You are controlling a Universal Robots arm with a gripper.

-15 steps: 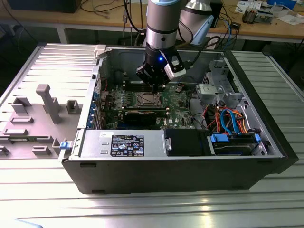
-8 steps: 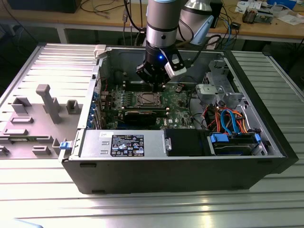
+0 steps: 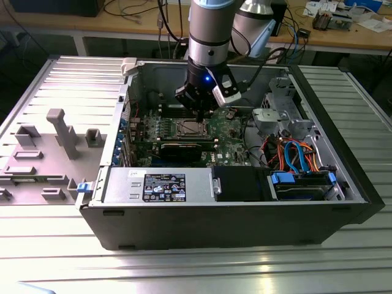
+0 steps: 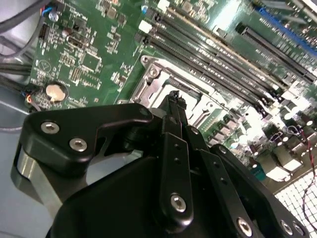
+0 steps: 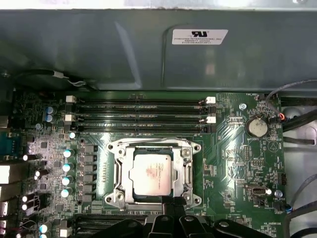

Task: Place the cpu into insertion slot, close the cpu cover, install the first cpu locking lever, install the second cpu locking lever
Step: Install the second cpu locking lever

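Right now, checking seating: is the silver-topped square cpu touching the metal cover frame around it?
Cannot tell. In the first wrist view the cpu sits inside the cover frame, but their edges don't show contact or gap plainly.

Ribbed grey metal table (image 3: 343, 257), slats running across. Bearing an open black computer case (image 3: 233, 226). Beside it, grey moulded fixture tray (image 3: 43, 159).

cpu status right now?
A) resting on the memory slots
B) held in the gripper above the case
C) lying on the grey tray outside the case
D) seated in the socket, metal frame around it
D: in the first wrist view the cpu sits flat in the socket, with the metal frame around it, on the green board below the memory slots.
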